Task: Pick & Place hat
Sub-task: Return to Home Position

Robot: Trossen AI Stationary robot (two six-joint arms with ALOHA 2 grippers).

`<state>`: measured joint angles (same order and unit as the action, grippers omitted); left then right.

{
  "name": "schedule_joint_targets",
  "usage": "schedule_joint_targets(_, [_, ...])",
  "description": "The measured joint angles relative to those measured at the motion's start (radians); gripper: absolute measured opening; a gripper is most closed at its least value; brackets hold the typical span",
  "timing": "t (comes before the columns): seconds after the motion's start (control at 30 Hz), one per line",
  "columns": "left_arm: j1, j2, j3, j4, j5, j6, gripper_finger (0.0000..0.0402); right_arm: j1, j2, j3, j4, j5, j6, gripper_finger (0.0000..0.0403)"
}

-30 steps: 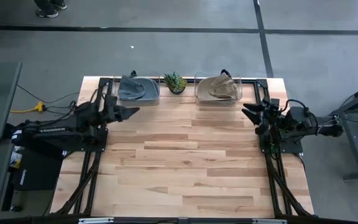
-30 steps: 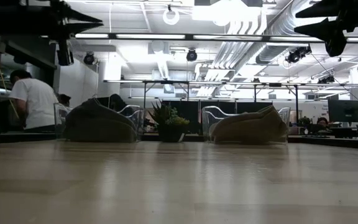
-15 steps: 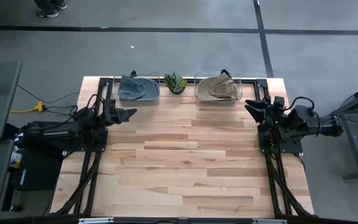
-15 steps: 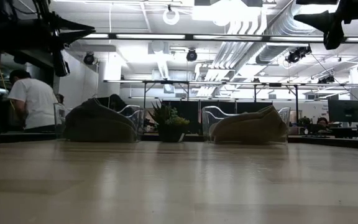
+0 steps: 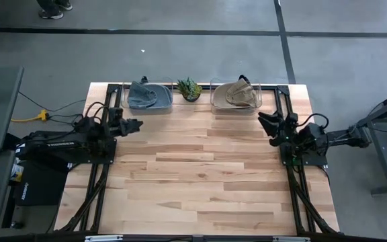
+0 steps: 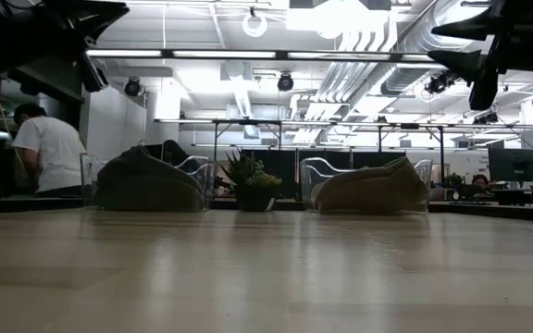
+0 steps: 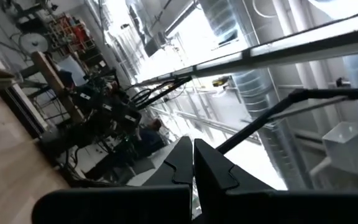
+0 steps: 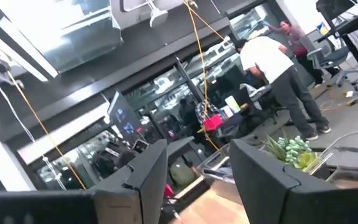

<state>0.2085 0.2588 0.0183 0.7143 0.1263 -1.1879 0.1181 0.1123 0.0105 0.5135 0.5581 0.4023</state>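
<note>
Both arms have pulled back toward the worktop's [image 5: 193, 175] side edges, since gray cap [image 5: 146, 95] and brown cap [image 5: 239, 95] sit binned; left gripper [image 5: 137, 124] fingers together, right gripper [image 5: 269, 128] apart, both empty.

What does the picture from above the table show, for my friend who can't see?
A wooden table seen from above has a gray cap in the left clear bin and a brown cap in the right clear bin, with a little plant between them. The left gripper, shut, and the right gripper, open, hang empty at the table's sides.
</note>
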Motion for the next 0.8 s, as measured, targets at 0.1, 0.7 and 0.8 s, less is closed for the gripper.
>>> schedule_joint_targets(0.1, [0.0, 0.0, -0.001, 0.002, 0.009, 0.037, 0.0, 0.0, 0.0, 0.001, -0.007, -0.003, -0.028, 0.0169])
schedule_joint_targets(0.7, [0.0, 0.0, -0.003, -0.09, 0.04, 0.03, 0.0, 0.0, -0.001, -0.001, -0.238, -0.052, -0.276, 0.0169])
schedule_joint_targets(0.8, [0.0, 0.0, -0.003, -0.112, 0.039, 0.029, 0.0, 0.0, 0.0, -0.001, -0.255, -0.052, -0.322, 0.0169])
